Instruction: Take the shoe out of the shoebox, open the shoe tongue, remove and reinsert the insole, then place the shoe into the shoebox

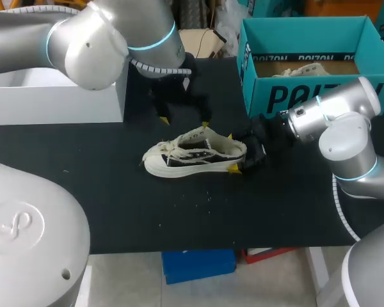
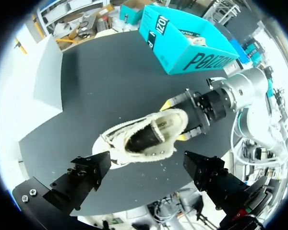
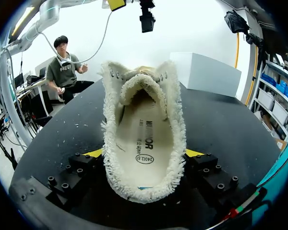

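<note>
A black and cream sneaker (image 1: 192, 153) with frayed edges lies on the black table (image 1: 115, 204), toe to the left. My right gripper (image 1: 238, 153) is at its heel, one yellow tip on each side, shut on the shoe (image 3: 144, 139). In the right wrist view the cream insole (image 3: 143, 143) lies inside, and the tongue (image 3: 141, 84) stands up at the far end. My left gripper (image 1: 184, 120) hangs open just above the shoe's laces, holding nothing. The left wrist view has the shoe (image 2: 144, 139) ahead of the left gripper (image 2: 149, 175). The teal shoebox (image 1: 307, 96) stands open at the back right.
A second light shoe (image 1: 301, 69) lies inside the shoebox (image 2: 192, 57). A white box (image 1: 57, 96) stands at the back left of the table. Small pale crumbs (image 1: 208, 192) are scattered on the table in front of the sneaker.
</note>
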Controlling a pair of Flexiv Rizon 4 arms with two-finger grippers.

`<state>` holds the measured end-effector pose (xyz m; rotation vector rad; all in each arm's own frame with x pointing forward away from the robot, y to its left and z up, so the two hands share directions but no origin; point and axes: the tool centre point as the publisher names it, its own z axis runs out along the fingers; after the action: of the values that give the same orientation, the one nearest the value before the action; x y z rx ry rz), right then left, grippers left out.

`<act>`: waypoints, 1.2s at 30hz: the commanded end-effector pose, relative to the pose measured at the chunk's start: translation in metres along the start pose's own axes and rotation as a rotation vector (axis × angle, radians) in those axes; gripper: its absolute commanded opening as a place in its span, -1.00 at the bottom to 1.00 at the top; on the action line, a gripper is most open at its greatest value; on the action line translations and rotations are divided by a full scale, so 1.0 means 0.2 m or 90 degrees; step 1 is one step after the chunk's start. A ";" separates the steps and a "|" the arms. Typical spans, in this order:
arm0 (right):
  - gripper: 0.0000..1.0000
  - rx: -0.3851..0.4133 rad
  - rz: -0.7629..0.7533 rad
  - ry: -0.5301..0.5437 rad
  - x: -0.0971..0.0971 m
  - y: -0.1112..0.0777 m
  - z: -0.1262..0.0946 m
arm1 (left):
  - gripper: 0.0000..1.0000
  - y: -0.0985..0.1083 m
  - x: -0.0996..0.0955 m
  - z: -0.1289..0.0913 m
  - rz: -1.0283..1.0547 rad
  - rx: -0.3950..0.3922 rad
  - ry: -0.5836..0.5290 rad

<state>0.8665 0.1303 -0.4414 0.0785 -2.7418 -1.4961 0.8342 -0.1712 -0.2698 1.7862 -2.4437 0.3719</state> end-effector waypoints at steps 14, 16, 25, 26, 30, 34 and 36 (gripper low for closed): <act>-1.00 0.001 0.000 -0.001 -0.01 -0.01 0.01 | 1.00 -0.10 0.12 0.21 -0.126 -0.090 -0.238; -1.00 0.001 0.000 -0.001 -0.01 -0.01 0.01 | 1.00 -0.11 0.12 0.23 -0.126 -0.094 -0.244; -1.00 0.001 0.000 -0.001 -0.01 -0.01 0.01 | 1.00 -0.15 0.12 0.36 -0.145 -0.179 -0.326; -1.00 0.001 0.000 -0.001 -0.01 -0.01 0.01 | 1.00 -0.15 0.12 0.37 -0.138 -0.178 -0.325; -1.00 0.001 0.000 -0.001 -0.01 -0.01 0.01 | 1.00 -0.14 0.11 0.38 -0.146 -0.195 -0.362; -1.00 0.001 0.000 -0.001 -0.01 -0.01 0.01 | 1.00 -0.12 0.11 0.39 -0.147 -0.197 -0.372; -1.00 0.001 0.000 -0.001 -0.01 -0.01 0.01 | 1.00 -0.10 0.11 0.40 -0.151 -0.198 -0.384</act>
<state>0.8666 0.1303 -0.4415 0.0791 -2.7416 -1.4954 0.8540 -0.2116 -0.3376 2.1819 -2.3240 -0.4499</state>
